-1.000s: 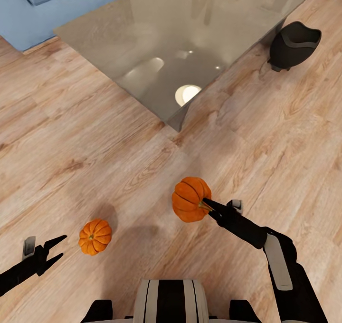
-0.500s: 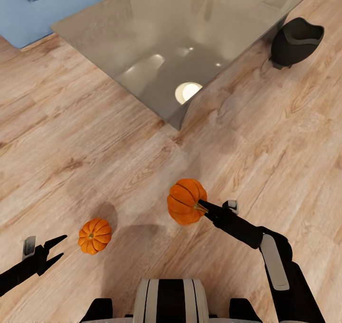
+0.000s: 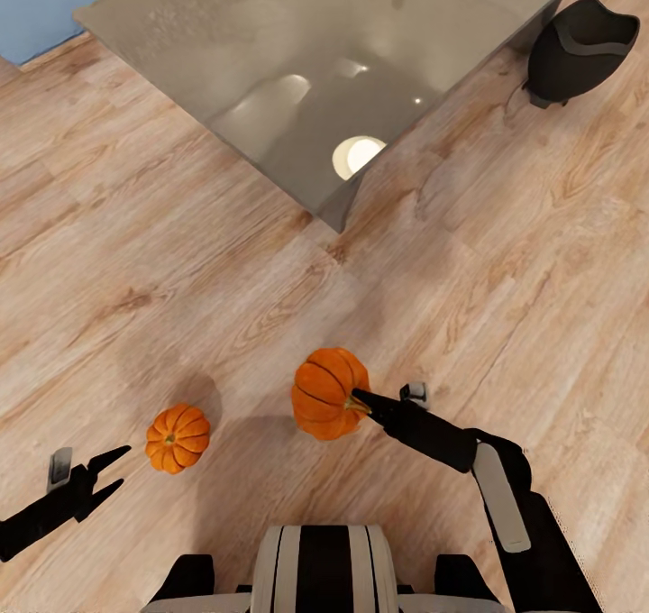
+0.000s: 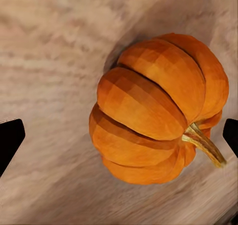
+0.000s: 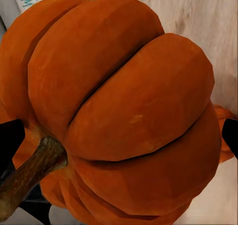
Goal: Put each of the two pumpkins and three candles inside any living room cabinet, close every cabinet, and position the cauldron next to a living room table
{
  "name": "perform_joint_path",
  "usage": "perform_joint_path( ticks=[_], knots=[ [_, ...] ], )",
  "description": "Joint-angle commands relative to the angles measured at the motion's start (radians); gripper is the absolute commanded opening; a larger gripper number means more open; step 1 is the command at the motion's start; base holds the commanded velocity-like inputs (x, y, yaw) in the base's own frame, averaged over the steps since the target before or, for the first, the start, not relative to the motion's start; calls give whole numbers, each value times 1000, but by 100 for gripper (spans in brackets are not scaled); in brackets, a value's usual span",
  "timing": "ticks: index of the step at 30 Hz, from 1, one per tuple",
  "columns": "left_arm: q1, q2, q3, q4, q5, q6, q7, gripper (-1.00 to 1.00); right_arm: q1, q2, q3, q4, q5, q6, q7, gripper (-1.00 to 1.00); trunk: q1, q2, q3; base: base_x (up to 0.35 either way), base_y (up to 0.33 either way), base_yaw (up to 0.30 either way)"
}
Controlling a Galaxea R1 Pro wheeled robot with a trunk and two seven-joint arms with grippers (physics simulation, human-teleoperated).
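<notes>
A: Nearest first: what are the two arms doing?

B: The right gripper is clamped on the stem side of one pumpkin, holding it clear above the floor; its shadow lies on the planks beneath. The left gripper has its fingers spread and nothing between them, pointing at the second pumpkin, which sits on the floor just ahead of it.

A: And the left wrist camera?

B: That second pumpkin sits upright, stem on top, between the two finger tips at the frame edges but not yet touched.

A: How should the pickup go?

B: I'd ease the left arm forward so the fingers straddle the body or stem squarely before pinching, since a round ball could roll off a glancing touch. Keep the right grip steady meanwhile.

A: Further out?

B: The grey table stands beyond, and the black cauldron rests on the floor close beside its right-hand long edge
</notes>
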Motion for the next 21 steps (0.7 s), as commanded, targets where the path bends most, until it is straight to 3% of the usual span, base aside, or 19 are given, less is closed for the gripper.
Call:
perform_joint_path(
  ticks=[1,10,21],
  knots=[
    [0,-2,0,0,0,-6,0,100,0,6,3,1,1,-2,-1,-100,0,0,0,0,0,0],
    [0,-3,1,0,0,-40,1,100,-1,56,15,6,3,-14,0,-100,-1,0,8,0,0,0],
    [0,-4,0,0,1,-41,0,100,-1,57,15,7,-1,-14,1,-100,-4,2,35,0,0,0]
  ],
)
